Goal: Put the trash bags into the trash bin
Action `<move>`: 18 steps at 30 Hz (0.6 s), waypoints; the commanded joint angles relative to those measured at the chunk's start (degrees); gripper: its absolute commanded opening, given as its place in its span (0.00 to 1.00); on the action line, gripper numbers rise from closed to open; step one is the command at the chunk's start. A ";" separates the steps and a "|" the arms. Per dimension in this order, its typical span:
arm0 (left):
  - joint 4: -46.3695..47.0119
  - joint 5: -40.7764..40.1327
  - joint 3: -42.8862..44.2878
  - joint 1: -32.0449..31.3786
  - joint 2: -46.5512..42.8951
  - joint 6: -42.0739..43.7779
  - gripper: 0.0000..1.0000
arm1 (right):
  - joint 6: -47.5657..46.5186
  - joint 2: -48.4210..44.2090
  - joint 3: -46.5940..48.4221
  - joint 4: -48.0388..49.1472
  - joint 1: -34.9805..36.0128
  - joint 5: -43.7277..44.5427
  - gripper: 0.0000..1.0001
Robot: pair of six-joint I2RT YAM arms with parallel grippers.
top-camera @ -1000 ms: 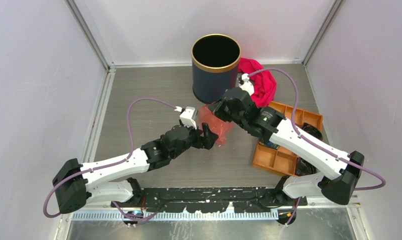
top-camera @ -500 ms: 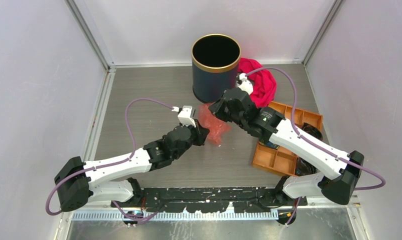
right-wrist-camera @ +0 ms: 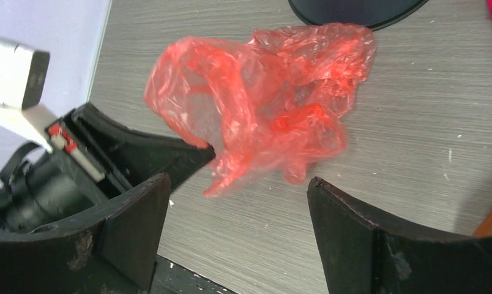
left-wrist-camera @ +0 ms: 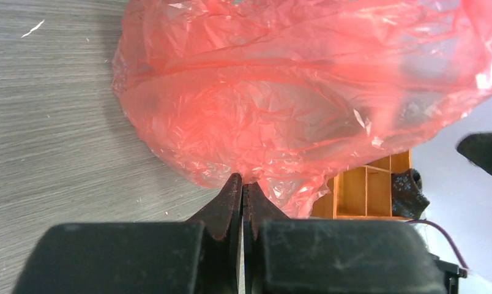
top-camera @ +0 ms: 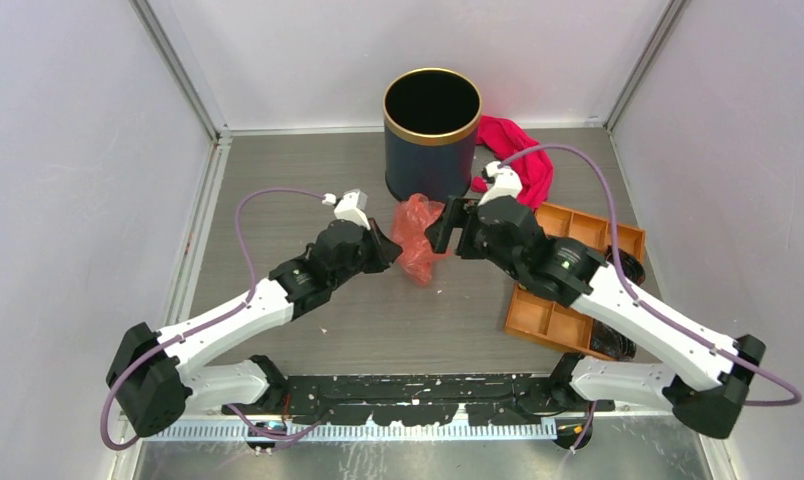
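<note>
Handover! The left gripper (left-wrist-camera: 242,185) has snapped shut on the edge of the trash bag (top-camera: 416,232) and pulled it up and left in the top view. The right gripper (right-wrist-camera: 237,193) has let go, jaws now wide, drawn back rightward.

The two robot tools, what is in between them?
The crumpled red-pink trash bag, seen in the top view: the left tool pinches its edge, the right tool stands open beside it.

trash bag (left-wrist-camera: 292,110): translucent red-pink
trash bin (top-camera: 428,170): navy, gold rim, black inside
cloth (top-camera: 508,135): magenta
tray (top-camera: 553,312): orange
my fingers (right-wrist-camera: 366,239): black
table (top-camera: 278,190): grey wood grain
</note>
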 commanded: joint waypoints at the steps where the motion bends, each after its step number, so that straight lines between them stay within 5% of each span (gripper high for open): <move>1: -2.09 8.75 2.74 2.71 -1.28 -3.95 0.00 | -5.39 -5.62 -4.20 3.42 0.37 1.82 0.87; 9: -2.65 10.85 4.57 3.62 -0.47 -5.24 0.00 | -4.06 -0.42 -6.88 11.44 0.89 -5.97 0.72; 18: -3.30 10.27 3.98 4.15 -1.76 -6.23 0.00 | 0.31 4.46 -8.16 14.46 1.60 -0.89 0.56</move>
